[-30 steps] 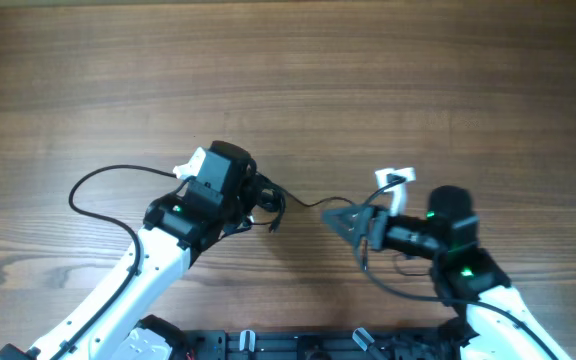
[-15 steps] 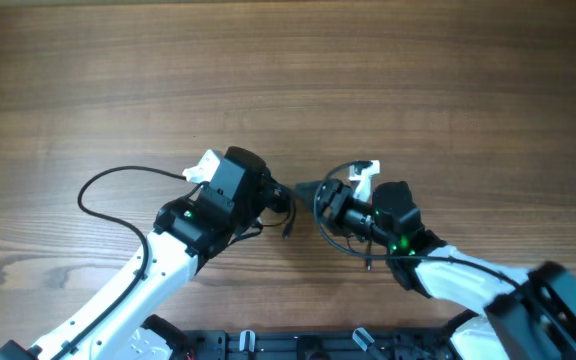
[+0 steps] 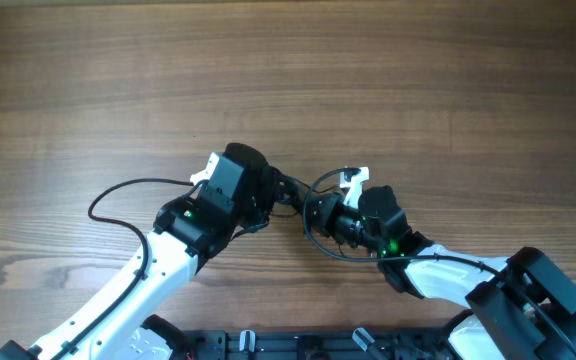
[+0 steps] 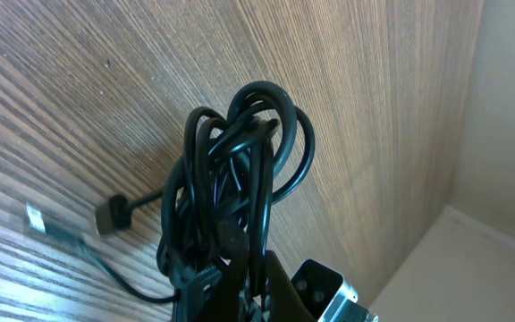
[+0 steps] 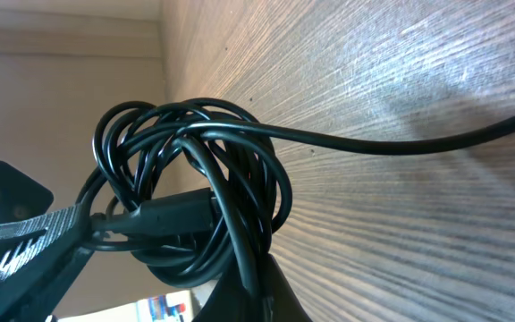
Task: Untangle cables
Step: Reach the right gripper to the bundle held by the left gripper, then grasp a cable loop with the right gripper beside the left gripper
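Note:
The cables (image 3: 295,194) are a knotted clump of thin black cords held between my two grippers at the middle of the table. In the left wrist view the cable clump (image 4: 240,170) stands up from my left gripper (image 4: 240,273), which is shut on its lower strands. A black plug (image 4: 110,215) and a silver tip (image 4: 34,217) hang in the air beside it. In the right wrist view my right gripper (image 5: 244,268) is shut on strands of the same clump (image 5: 186,201), and one strand (image 5: 401,143) runs off to the right. From overhead, left gripper (image 3: 276,190) and right gripper (image 3: 313,207) almost touch.
The wooden table (image 3: 288,70) stretches behind both arms. A thicker black wire (image 3: 118,192) loops out from the left arm, and another loop (image 3: 320,243) hangs by the right arm. A black rail (image 3: 298,345) runs along the near edge.
My right gripper has swung left to the clump and shut on it. The left gripper has shifted slightly right with the clump still in it.

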